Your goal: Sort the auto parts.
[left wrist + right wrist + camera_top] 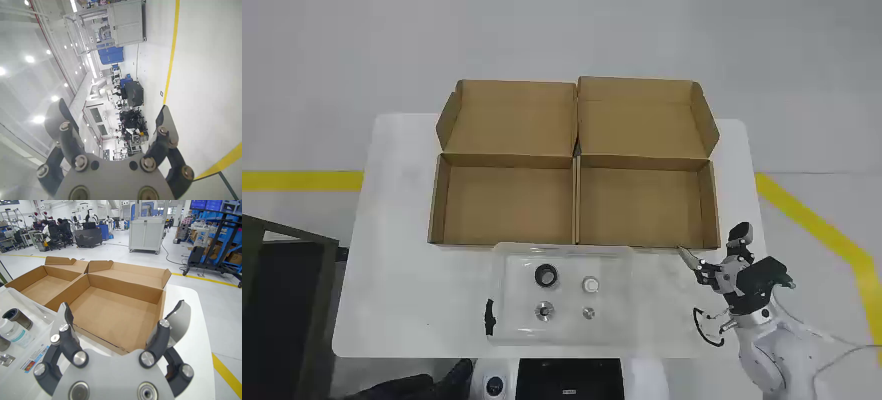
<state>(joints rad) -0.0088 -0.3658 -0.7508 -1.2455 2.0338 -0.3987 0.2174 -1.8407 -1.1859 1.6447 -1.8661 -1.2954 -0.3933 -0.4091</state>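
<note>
top view puts the clear plastic tray (614, 325) at the table's near edge, and everything else is placed from it. the tray holds four parts, apparently gathered there as unsorted stock: one dark metal sleeve (546, 274), one small white bottle (590, 284), one larger silver piece (544, 311) and one smaller silver piece (588, 312). none of them looks sorted yet.

just behind the tray stand two cardboard boxes side by side, the left box (502, 205) and the right box (642, 205). both have bare floors and lids folded back, probably so that each can take one kind of part.

the right gripper (700, 295) hangs just off the tray's right end. its jaws are spread wide and hold nothing, which looks like readiness for a first pick. the left gripper (113, 106) is spread just as wide and also has nothing in it. it points off into the room, so its place relative to the tray cannot be told.
</note>
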